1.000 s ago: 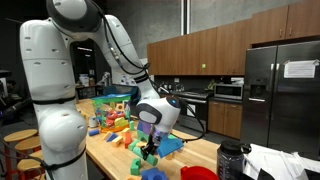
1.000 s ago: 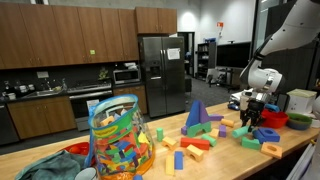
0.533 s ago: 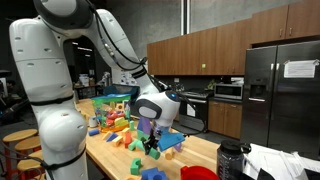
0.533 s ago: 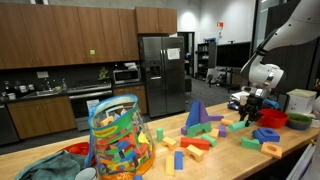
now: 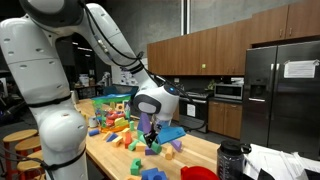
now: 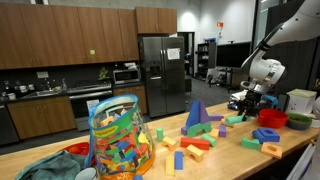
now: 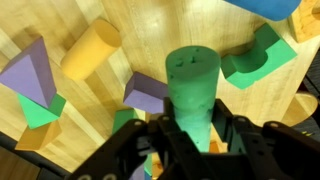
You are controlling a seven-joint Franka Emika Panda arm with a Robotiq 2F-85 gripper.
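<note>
Black gripper [image 7: 192, 128] pinches a matte green foam cylinder [image 7: 195, 80] over the pale grained wooden table [image 7: 150, 35], near a smooth yellow foam cylinder [image 7: 90, 50]; brown kitchen cabinets [image 6: 60, 35] behind

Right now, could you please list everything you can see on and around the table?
green cylinder: one, green, held in the gripper.
yellow cylinder: one, yellow, lying on the table.
purple pyramid: one, purple, on the table.
mesh bag: one, multicoloured, on the table.
loose blocks: many, mixed colours, across the table.
red bowl: one, red, on the table near the gripper.
fridge: one, steel, against the back wall.
table: one, wooden, foreground.
gripper: one, black, shut on the green cylinder.
</note>
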